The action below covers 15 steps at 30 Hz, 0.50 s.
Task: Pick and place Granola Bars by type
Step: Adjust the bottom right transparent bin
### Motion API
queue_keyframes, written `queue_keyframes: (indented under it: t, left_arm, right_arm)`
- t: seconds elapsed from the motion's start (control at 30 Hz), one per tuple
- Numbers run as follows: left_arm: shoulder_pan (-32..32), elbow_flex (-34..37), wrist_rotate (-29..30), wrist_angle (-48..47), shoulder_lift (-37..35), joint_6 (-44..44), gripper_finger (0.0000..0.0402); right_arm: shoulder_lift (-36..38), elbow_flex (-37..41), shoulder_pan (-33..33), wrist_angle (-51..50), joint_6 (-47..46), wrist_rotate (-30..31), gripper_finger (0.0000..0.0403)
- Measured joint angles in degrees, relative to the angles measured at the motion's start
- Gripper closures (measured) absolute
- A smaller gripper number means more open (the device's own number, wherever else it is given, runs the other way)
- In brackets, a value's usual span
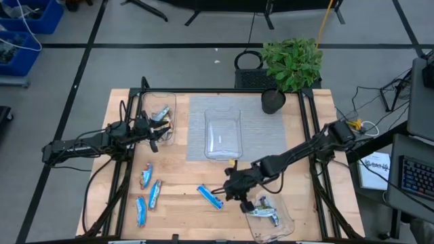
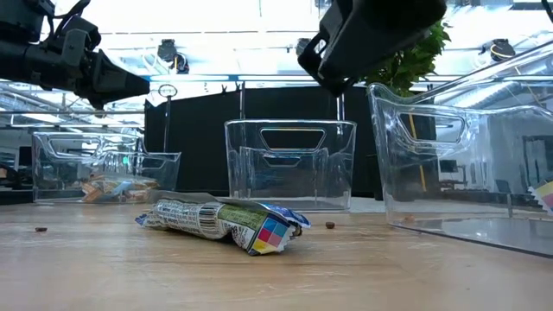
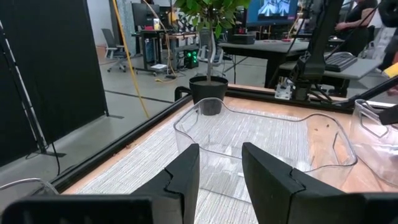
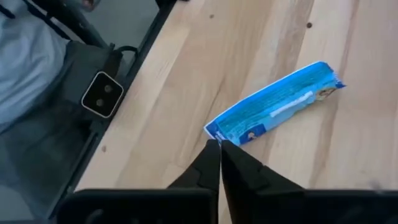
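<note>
A blue Granola Bar (image 1: 210, 196) (image 4: 273, 111) lies flat on the wood near the table's near edge; in the low view this bar (image 2: 225, 223) shows its barcode. My right gripper (image 1: 229, 192) (image 4: 219, 146) (image 2: 318, 52) is shut and hovers above the bar's right end, touching nothing. My left gripper (image 1: 161, 133) (image 3: 221, 171) is open, raised over the left clear tray (image 1: 173, 102), which holds tan bars (image 1: 161, 113). Three more blue bars (image 1: 146, 176) (image 1: 156, 193) (image 1: 141, 210) lie near the left near corner.
A clear tray (image 1: 207, 115) (image 3: 186, 121) stands on a grey mat (image 1: 193, 108) mid-table. Another clear tray (image 1: 288, 227) (image 2: 406, 155) at the near right holds a silvery bar (image 1: 264, 207). A potted plant (image 1: 291, 64) stands at the far edge. A dark frame rail (image 1: 305, 115) borders the table.
</note>
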<state>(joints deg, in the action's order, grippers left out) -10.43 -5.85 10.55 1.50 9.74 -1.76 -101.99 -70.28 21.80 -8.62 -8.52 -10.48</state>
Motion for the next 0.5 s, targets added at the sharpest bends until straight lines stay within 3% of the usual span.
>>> queue_keyframes:
  t: [0.5]
  left_arm:
    - [0.0, 0.0, 0.0, 0.0, 0.0, 0.0, 0.0275]
  right_arm:
    - [0.5, -0.4, 2.1, -14.6, -7.6, 11.8, 0.0402]
